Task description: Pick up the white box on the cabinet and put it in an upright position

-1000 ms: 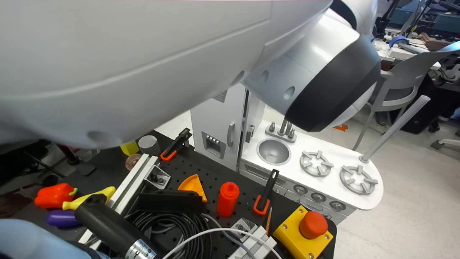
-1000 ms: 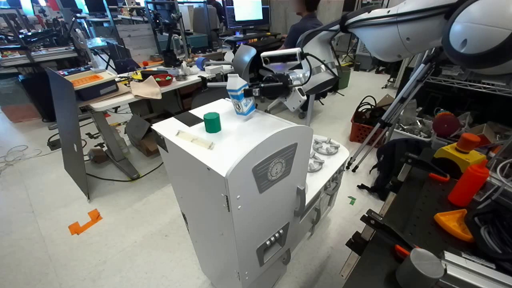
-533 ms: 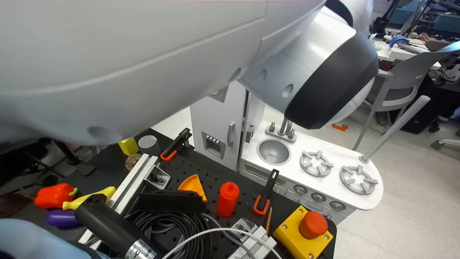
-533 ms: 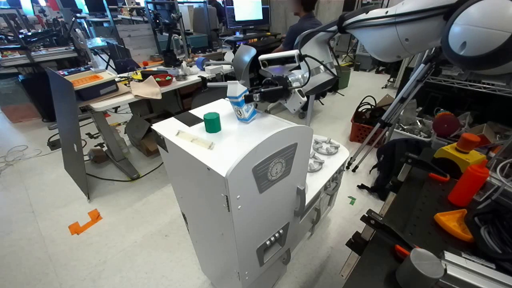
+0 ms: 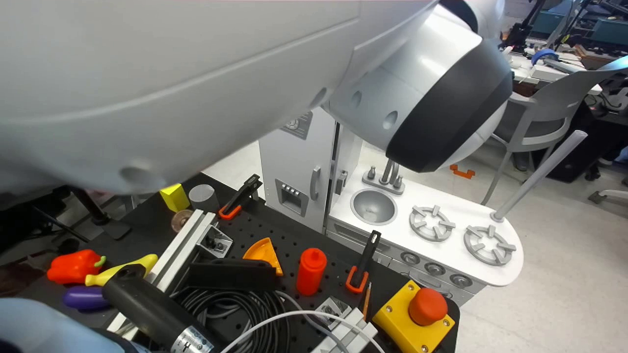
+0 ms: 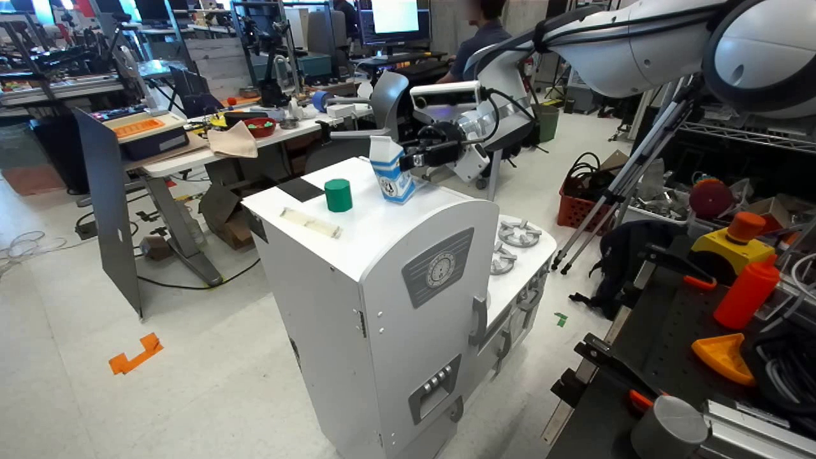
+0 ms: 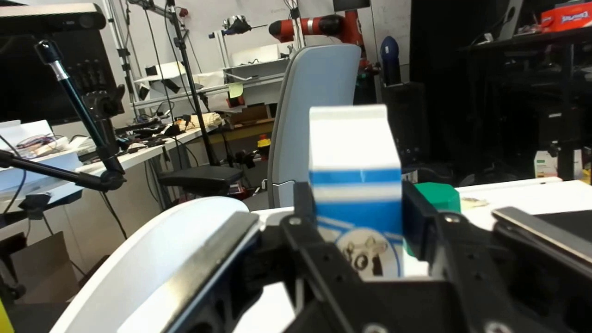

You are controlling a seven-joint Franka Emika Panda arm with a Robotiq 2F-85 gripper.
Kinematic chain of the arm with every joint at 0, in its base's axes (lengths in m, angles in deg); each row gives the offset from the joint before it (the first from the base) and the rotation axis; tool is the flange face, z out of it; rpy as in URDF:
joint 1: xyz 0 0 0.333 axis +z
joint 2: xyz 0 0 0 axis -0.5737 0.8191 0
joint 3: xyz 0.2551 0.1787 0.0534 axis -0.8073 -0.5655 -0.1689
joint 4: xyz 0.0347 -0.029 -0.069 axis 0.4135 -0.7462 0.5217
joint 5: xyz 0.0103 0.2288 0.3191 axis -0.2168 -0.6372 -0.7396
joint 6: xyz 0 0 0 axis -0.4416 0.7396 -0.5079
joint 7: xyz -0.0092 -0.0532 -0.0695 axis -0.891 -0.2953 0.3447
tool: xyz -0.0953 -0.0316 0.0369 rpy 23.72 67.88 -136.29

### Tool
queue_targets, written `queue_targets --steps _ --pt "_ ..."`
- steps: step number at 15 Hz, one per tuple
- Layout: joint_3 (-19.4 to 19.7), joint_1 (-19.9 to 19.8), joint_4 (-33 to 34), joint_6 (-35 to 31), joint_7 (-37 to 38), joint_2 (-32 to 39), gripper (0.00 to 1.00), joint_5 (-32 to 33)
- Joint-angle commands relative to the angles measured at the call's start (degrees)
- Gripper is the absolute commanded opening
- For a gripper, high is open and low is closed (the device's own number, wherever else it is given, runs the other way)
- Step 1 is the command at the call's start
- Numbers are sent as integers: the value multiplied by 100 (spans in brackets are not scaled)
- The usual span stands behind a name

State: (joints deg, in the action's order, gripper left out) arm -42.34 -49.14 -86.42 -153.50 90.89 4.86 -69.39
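The white box (image 6: 390, 176) is a white-and-blue carton with a cow picture on one face. It also shows in the wrist view (image 7: 355, 143), about upright between the fingers. My gripper (image 6: 408, 159) is about half open around it and opening, with one finger against each side, as the wrist view (image 7: 358, 208) shows. The box is over the white top of the cabinet (image 6: 398, 357), near the curved front edge. I cannot tell whether its base touches the top. In an exterior view the cabinet front (image 5: 306, 171) shows, but the arm hides the box and gripper.
A green block (image 6: 338, 196) stands on the cabinet top beside the box, with a pale strip (image 6: 310, 223) and a dark patch (image 6: 301, 189). The low sink-and-burner counter (image 5: 400, 215) joins the cabinet. A black table holds a red bottle (image 5: 311, 271) and clamps.
In an exterior view my gripper and the box have moved down and slightly right, closer to the cabinet top. The arm has shifted slightly; the gripper has opened slightly.
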Motion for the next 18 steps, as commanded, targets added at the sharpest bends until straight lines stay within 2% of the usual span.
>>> queue_targets --steps 1,3,4,9,10,11,12,16,18 --pt "26 19 81 141 -6 0 82 66" --pt "18 18 84 147 -8 0 97 57" --pt "13 18 91 156 -10 0 99 55" --pt "108 171 303 309 40 -76 100 254" --pt "161 247 577 397 105 9 100 309" --pt "147 326 1133 494 266 212 100 469" --pt "176 381 1313 537 279 187 100 613" --pt "264 475 1312 683 -18 -384 100 1280" --pt "305 481 796 642 -357 -952 100 1735"
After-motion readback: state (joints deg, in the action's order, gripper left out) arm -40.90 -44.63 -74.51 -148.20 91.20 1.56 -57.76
